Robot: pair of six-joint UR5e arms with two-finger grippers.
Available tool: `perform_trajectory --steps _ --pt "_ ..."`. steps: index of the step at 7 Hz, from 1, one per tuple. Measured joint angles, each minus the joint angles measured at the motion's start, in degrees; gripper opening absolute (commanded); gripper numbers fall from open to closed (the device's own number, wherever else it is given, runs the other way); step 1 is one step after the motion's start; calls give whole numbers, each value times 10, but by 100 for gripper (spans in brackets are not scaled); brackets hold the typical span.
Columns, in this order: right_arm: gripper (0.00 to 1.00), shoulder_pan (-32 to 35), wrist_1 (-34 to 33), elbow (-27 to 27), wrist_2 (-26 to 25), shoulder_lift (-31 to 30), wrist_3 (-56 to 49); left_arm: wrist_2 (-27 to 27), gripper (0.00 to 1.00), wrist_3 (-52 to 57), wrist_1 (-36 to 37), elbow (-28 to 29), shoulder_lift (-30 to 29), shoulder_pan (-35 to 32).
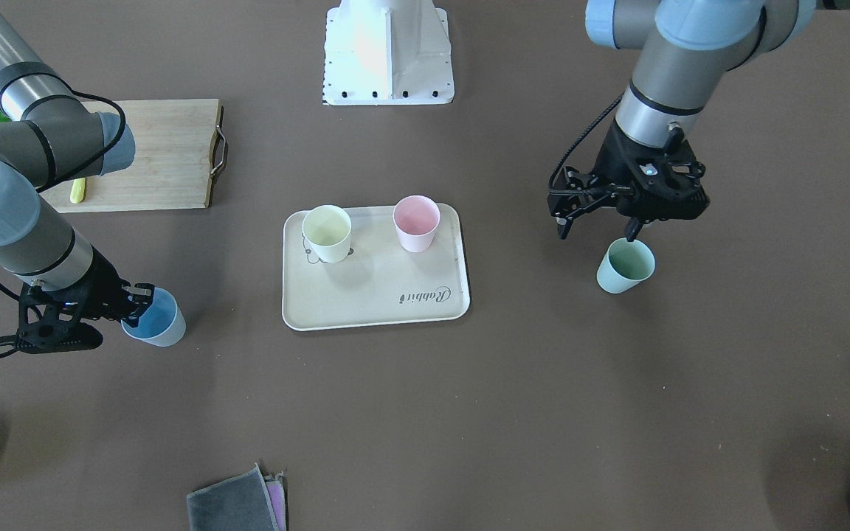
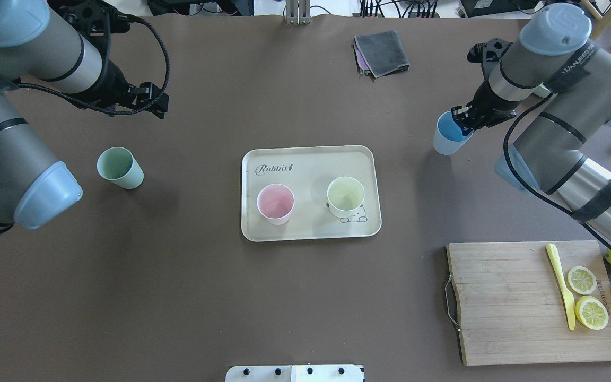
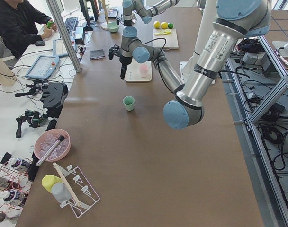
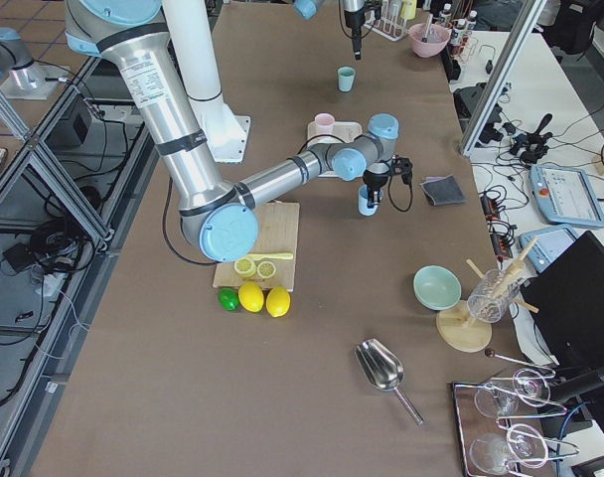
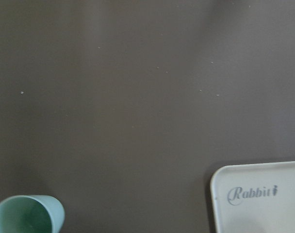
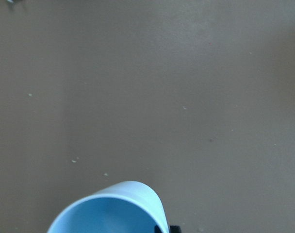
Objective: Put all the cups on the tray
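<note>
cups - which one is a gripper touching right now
The light blue cup: the right gripper pinches its rim. The mint green cup stands untouched off the tray, while the pink cup and the pale yellow cup sit on it.

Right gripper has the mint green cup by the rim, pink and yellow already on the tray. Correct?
Not quite. The right gripper is closed on the rim of the light blue cup, not the mint green cup, which stands ungripped off the tray. The exterior front-facing view shows this. The pink cup and pale yellow cup are on the tray, as you said.
</note>
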Motion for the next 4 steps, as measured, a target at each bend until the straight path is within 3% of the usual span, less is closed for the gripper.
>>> perform_trajectory --steps 2,4 --pt "0 2 -56 29 21 45 3 -17 97 91 -9 8 51 -34" --pt "0 -12 -83 40 28 87 36 -19 96 120 -78 29 112 -46"
